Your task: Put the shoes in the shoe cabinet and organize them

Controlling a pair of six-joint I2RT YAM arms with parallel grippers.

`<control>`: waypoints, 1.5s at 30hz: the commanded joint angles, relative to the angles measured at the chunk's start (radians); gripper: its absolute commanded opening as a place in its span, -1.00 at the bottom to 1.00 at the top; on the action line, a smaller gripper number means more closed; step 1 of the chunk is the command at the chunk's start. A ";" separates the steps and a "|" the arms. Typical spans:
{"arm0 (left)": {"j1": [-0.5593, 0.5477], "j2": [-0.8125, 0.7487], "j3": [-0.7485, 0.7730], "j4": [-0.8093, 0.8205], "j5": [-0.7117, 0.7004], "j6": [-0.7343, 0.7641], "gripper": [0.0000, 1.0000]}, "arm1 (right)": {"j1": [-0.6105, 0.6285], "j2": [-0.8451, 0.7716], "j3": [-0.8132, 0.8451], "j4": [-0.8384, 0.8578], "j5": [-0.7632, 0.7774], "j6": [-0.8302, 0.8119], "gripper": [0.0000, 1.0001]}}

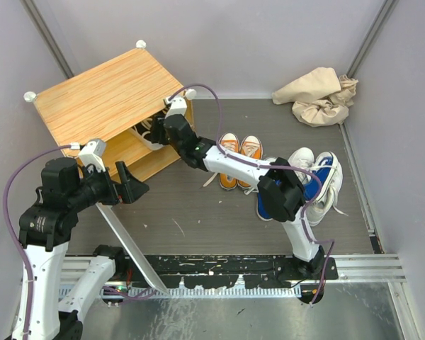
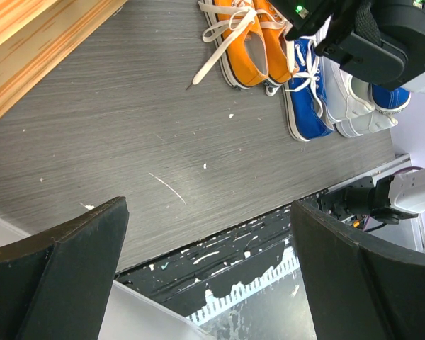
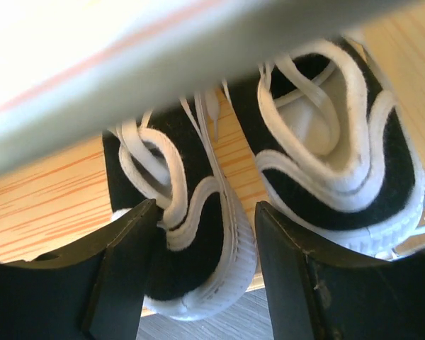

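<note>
The shoe cabinet (image 1: 106,92) stands at the back left, its front open. A pair of black shoes (image 1: 147,134) sits on its wooden shelf (image 3: 35,205). My right gripper (image 1: 164,129) reaches into the opening. In the right wrist view my right gripper (image 3: 205,212) is open, its fingers straddling the heel of the left black shoe (image 3: 198,241); the other black shoe (image 3: 340,177) lies beside it. My left gripper (image 1: 131,185) is open and empty above the floor in front of the cabinet, as the left wrist view (image 2: 207,212) shows. Orange shoes (image 1: 239,157), blue shoes (image 1: 269,202) and white shoes (image 1: 301,159) lie on the floor.
The cabinet's long white front panel (image 1: 131,248) hangs open, slanting toward the near edge below my left gripper. A crumpled beige cloth (image 1: 319,95) lies in the back right corner. Grey walls close in the sides. The arm bases sit on a black rail (image 1: 219,273).
</note>
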 commanded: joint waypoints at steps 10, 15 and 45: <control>-0.002 -0.018 -0.011 0.018 0.004 0.029 0.96 | 0.012 -0.288 -0.272 0.344 -0.120 -0.038 0.33; -0.002 -0.020 -0.010 0.005 0.019 0.039 0.96 | 0.012 -0.380 -0.328 0.159 -0.018 -0.031 0.33; -0.003 -0.021 -0.006 0.030 0.092 0.066 0.96 | -0.233 -0.547 -0.806 -0.381 0.056 0.084 0.47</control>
